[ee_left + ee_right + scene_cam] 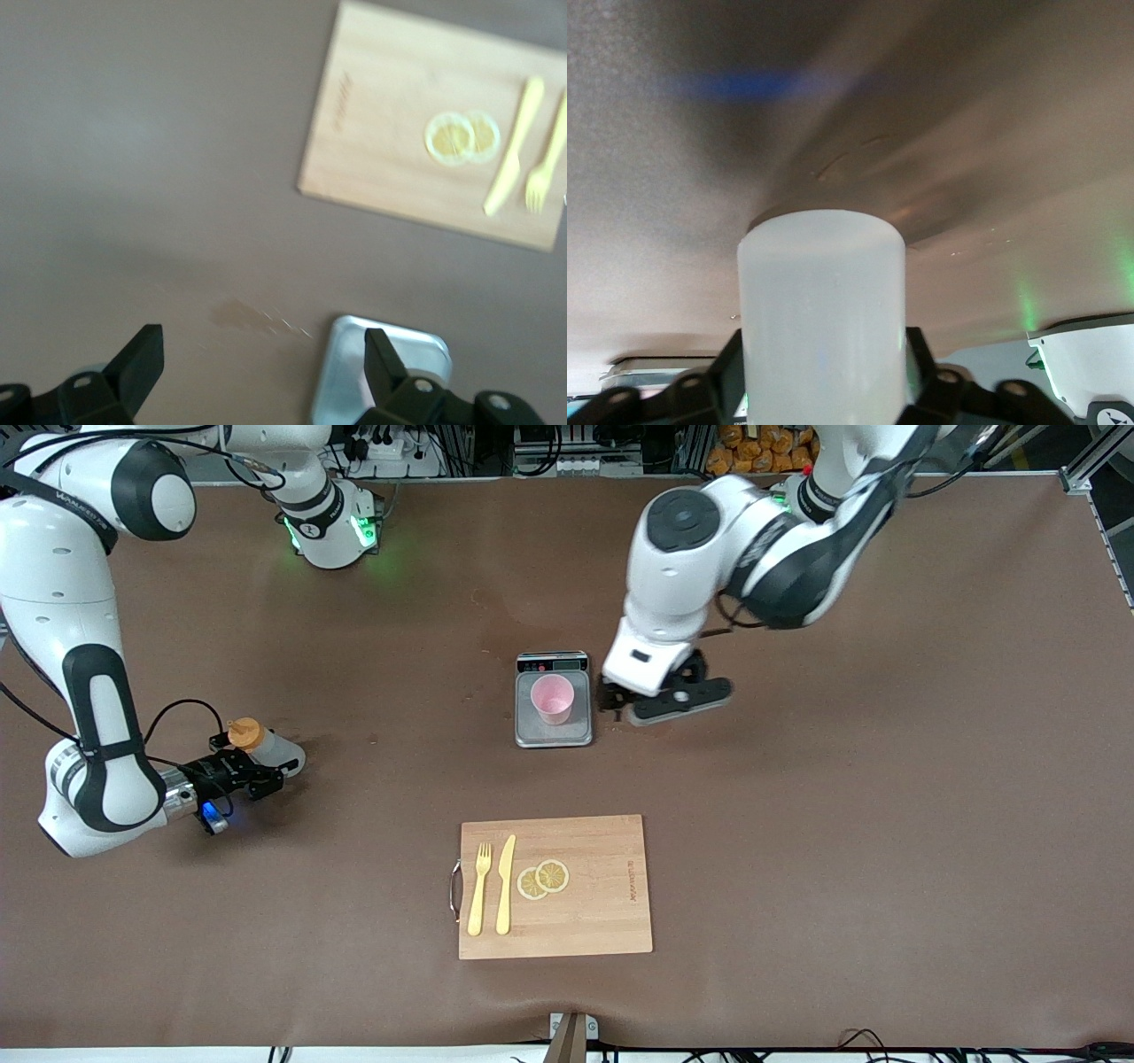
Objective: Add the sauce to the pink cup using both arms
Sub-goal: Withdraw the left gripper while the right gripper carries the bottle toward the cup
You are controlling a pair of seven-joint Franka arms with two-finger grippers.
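Brown table (797, 824); cutting board (602, 903) print unreadable; scale (554, 700) display unreadable.

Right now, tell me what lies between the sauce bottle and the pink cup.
Only bare table in the front view: the right gripper holds the sauce bottle, and the pink cup sits on the scale.

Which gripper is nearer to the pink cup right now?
Left. The left gripper is open beside the scale holding the pink cup; the right gripper grips the sauce toward the right arm's end.
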